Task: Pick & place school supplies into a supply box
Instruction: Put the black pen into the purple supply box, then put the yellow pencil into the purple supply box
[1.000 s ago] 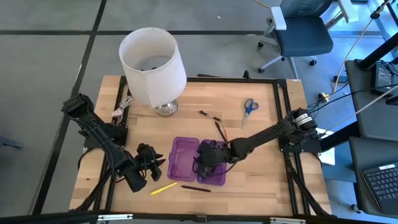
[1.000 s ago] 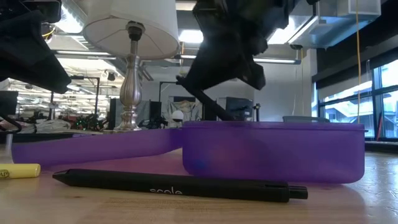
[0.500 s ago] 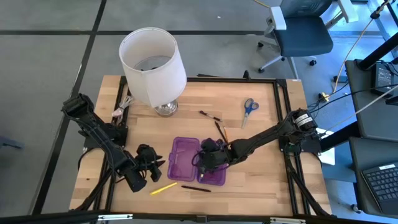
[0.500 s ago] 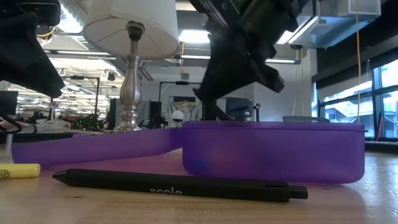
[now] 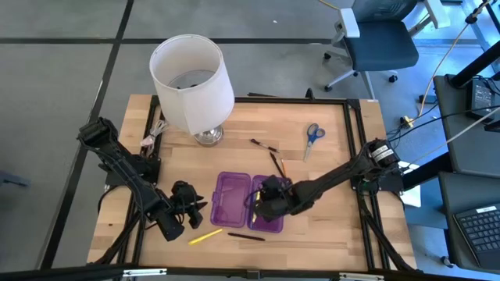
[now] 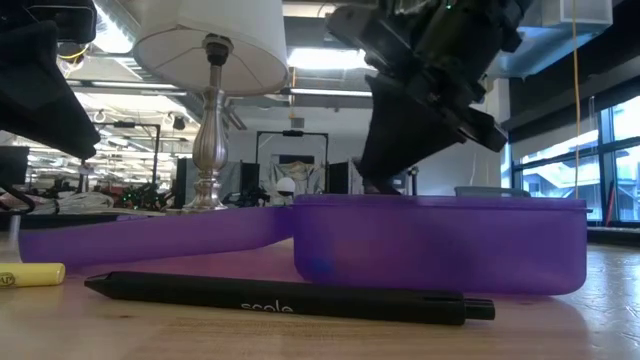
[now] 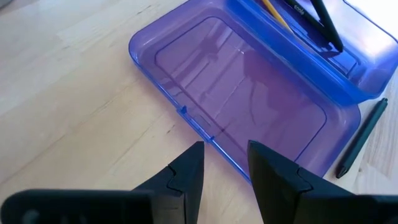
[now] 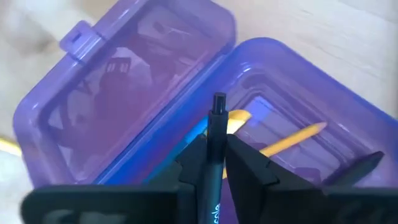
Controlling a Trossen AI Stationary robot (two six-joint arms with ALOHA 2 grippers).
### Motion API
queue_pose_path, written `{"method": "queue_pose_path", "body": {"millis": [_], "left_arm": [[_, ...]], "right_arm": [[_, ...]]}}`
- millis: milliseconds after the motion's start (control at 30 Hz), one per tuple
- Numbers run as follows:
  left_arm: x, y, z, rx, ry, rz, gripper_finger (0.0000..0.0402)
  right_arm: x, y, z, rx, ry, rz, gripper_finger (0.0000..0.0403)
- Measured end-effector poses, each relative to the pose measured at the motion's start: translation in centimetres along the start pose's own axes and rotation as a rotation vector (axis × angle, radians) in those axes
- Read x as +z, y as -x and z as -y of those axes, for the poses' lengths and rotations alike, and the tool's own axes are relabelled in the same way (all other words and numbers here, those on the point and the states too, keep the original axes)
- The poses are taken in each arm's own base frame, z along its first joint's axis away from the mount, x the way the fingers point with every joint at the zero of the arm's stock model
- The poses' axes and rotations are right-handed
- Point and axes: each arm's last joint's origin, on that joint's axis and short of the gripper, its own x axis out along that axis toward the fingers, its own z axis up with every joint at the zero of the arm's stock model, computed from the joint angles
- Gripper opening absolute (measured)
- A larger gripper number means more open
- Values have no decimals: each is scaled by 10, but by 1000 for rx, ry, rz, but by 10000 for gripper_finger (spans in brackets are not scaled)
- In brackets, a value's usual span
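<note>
The purple supply box (image 5: 233,197) lies open on the table, its two halves side by side. My right gripper (image 5: 269,204) hovers over the right half (image 8: 292,93) and is shut on a black pen (image 8: 214,149). A yellow pencil (image 8: 292,138) and a dark pen (image 8: 367,165) lie inside that half. My left gripper (image 7: 225,163) waits open beside the box's left half (image 7: 236,106). On the table lie a black pen (image 6: 290,295), a yellow pen (image 5: 205,236), two more pens (image 5: 277,164) and blue-handled scissors (image 5: 313,134). My right gripper pinches the black pen's barrel (image 8: 215,163) between its two fingers. The pen runs along the fingers, and its end (image 8: 218,99) sticks out past the fingertips. It slants down from above over the box's right half; whether the end touches the box's floor cannot be told.
A lamp with a white shade (image 5: 191,82) stands at the table's far left. Bare wood (image 5: 328,226) lies right of the box. An office chair (image 5: 375,43) stands beyond the far edge.
My right gripper has moved toward the table's near edge and lower over the box's right half, still shut on the black pen. The pen's end, which hung above the rim, has dipped behind the box wall in the low view.
</note>
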Motion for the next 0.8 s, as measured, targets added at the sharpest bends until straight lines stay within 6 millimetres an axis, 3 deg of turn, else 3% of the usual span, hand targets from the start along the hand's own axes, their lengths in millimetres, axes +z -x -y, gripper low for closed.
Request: {"method": "queue_pose_path", "body": {"millis": [433,633,800], "left_arm": [[-2,0,2,-21,16,-58,116],[-2,0,2,-22,-17,-57,116],[-1,0,4,-33,-26,-56,116]], "right_arm": [[-2,1,3,-18,35,-46,115],[-3,8,0,1,407,-118,116],[-12,24,3,-7,556,-163,116]]}}
